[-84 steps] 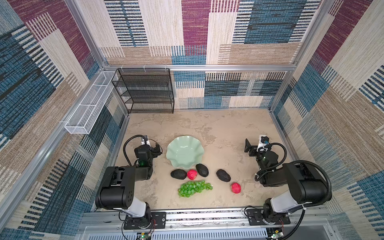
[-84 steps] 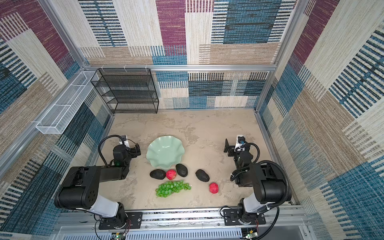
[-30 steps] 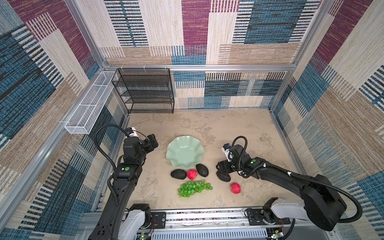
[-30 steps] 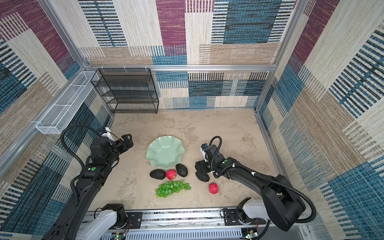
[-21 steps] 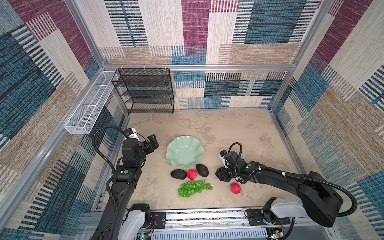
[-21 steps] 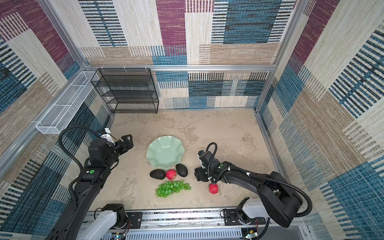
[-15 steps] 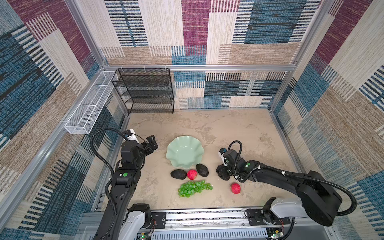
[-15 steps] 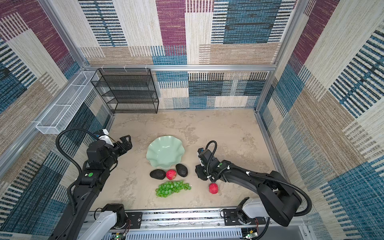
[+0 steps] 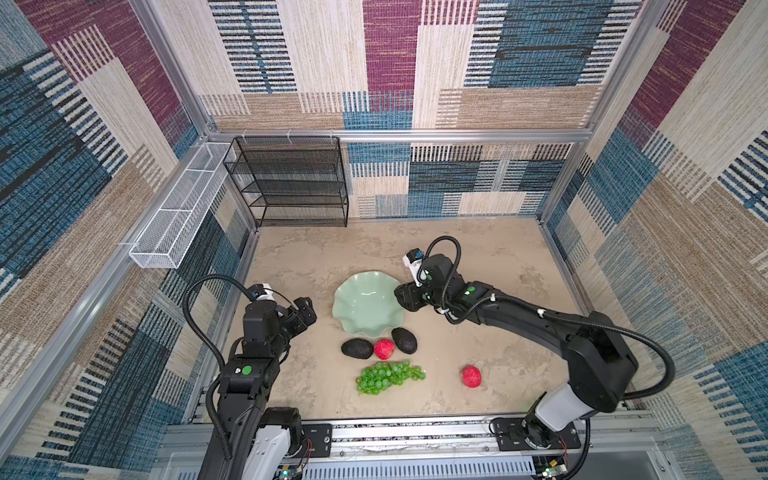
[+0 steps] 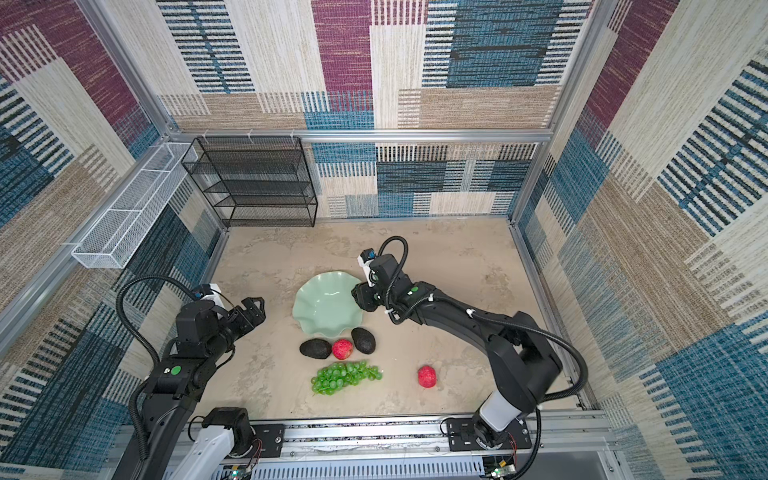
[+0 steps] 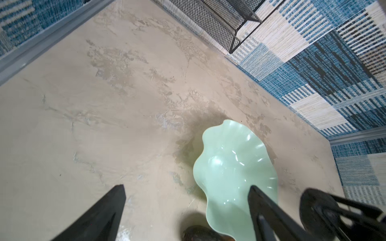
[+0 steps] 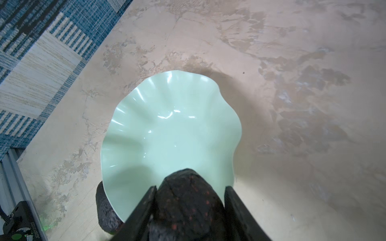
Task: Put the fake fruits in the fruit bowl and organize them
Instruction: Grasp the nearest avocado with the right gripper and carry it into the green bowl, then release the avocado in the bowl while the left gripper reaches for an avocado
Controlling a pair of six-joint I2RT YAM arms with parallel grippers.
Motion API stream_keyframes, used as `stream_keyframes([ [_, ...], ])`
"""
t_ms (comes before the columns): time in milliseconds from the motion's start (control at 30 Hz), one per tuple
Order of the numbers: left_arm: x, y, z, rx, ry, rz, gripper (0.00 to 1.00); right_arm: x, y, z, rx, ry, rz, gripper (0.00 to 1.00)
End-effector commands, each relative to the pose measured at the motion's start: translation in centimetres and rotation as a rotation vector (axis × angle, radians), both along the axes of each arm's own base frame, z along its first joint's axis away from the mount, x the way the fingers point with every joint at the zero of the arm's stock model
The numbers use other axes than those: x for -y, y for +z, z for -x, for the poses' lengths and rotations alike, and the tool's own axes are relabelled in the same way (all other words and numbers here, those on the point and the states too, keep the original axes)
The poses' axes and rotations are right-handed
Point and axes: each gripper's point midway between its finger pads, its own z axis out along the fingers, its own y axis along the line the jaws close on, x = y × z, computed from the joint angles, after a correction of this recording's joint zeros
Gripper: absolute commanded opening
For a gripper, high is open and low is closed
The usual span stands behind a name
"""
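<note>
The pale green fruit bowl (image 9: pixel 360 309) (image 10: pixel 322 309) (image 12: pixel 167 129) (image 11: pixel 234 158) sits empty mid-table. My right gripper (image 9: pixel 405 298) (image 10: pixel 360 300) (image 12: pixel 189 193) hangs over the bowl's right rim, shut on a dark bumpy avocado (image 12: pixel 188 200). Two more avocados (image 9: pixel 356 348) (image 9: pixel 404 340) lie in front of the bowl with a red fruit (image 9: pixel 384 348) between them. The green grapes (image 9: pixel 388 376) lie nearer the front, and a second red fruit (image 9: pixel 471 376) sits to their right. My left gripper (image 9: pixel 305 311) (image 10: pixel 253 309) (image 11: pixel 186 187) hovers open and holds nothing, left of the bowl.
A black wire shelf (image 9: pixel 291 183) stands at the back left against the wall. A white wire basket (image 9: pixel 178 212) hangs on the left wall. Patterned walls close in the table on three sides; a metal rail (image 9: pixel 415 432) runs along the front.
My right gripper shut on the avocado that lay right of the group, lifted it and carried it back-left to the bowl's rim. The left arm rose and turned clearly.
</note>
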Motion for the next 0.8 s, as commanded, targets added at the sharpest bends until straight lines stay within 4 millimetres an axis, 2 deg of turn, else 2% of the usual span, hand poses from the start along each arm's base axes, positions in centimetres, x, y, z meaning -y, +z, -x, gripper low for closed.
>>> stream_keyframes([
  [0, 0.8, -1.8, 1.7, -0.086, -0.024, 0.054, 0.94, -3.3, -0.2, -1.2, 0.035, 0.085, -0.017, 0.46],
  [167, 2.5, -3.4, 2.8, -0.164, -0.088, 0.133, 0.91, -6.0, -3.2, -2.4, 0.019, 0.128, 0.025, 0.47],
  [367, 4.8, -5.7, 3.8, -0.288, -0.158, 0.250, 0.87, -6.9, -6.4, -3.4, 0.000, 0.126, 0.073, 0.53],
  [467, 5.7, -6.9, 4.2, -0.340, -0.180, 0.300, 0.85, -7.2, -6.6, -3.6, -0.001, 0.132, 0.074, 0.61],
  [600, 6.6, -8.1, 5.1, -0.390, -0.195, 0.332, 0.83, -7.4, -5.2, -3.9, 0.032, 0.132, 0.053, 0.72],
  [667, 7.0, -8.9, 5.6, -0.421, -0.196, 0.339, 0.82, -7.4, -3.6, -4.0, 0.063, 0.125, 0.034, 0.76],
  [767, 7.6, -9.8, 6.1, -0.465, -0.203, 0.332, 0.81, -6.7, -0.1, -4.1, 0.129, 0.097, -0.006, 0.82],
])
